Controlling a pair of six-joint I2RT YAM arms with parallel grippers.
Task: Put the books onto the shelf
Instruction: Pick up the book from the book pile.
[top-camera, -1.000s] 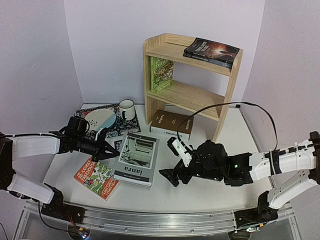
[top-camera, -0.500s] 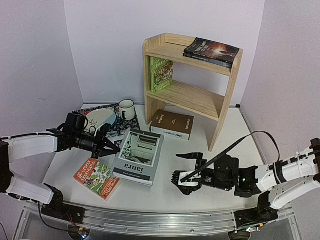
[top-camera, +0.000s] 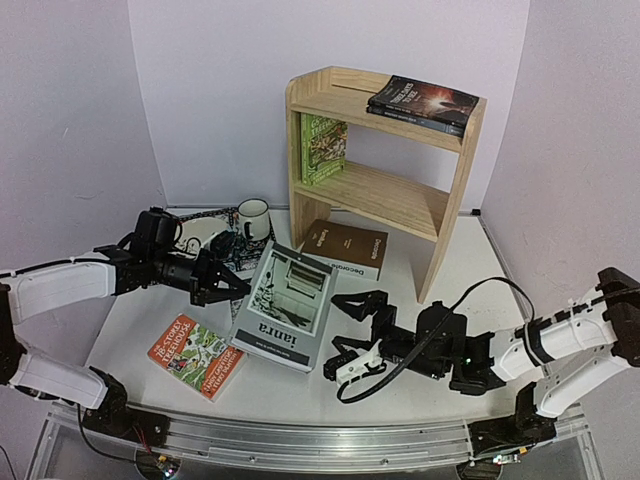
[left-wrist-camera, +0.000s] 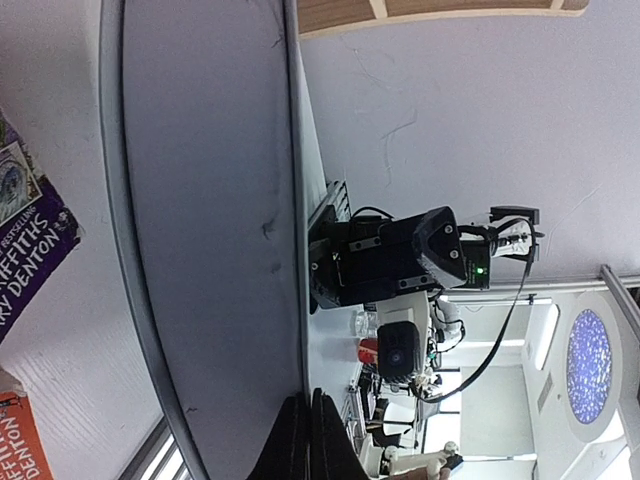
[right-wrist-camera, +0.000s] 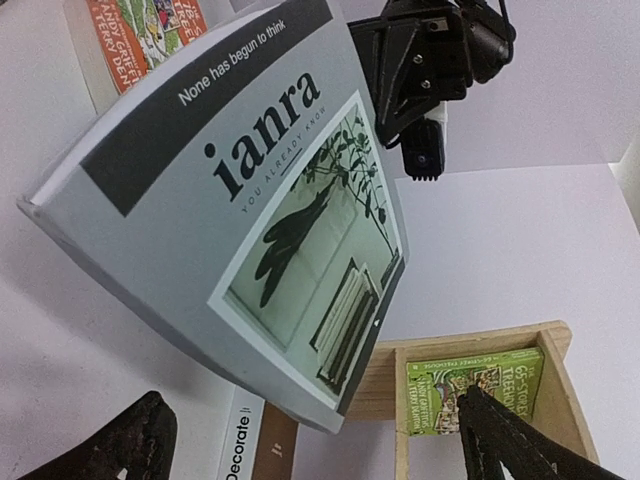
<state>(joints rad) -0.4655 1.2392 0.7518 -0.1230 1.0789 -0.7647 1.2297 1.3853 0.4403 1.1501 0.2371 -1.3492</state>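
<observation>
The left gripper is pinching the left edge of the grey book and holding it tilted up off the bench, mid-front. The right gripper is hovering spread wide just beside the book's right edge, in front of the shelf.

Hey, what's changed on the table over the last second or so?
The shut left pincer has tipped the grey book up by its left edge, so its cover faces the right arm. The open right pincer drew back, then came in low beside the book's right edge. The orange book, Decorate and the shelf stayed put.
</observation>
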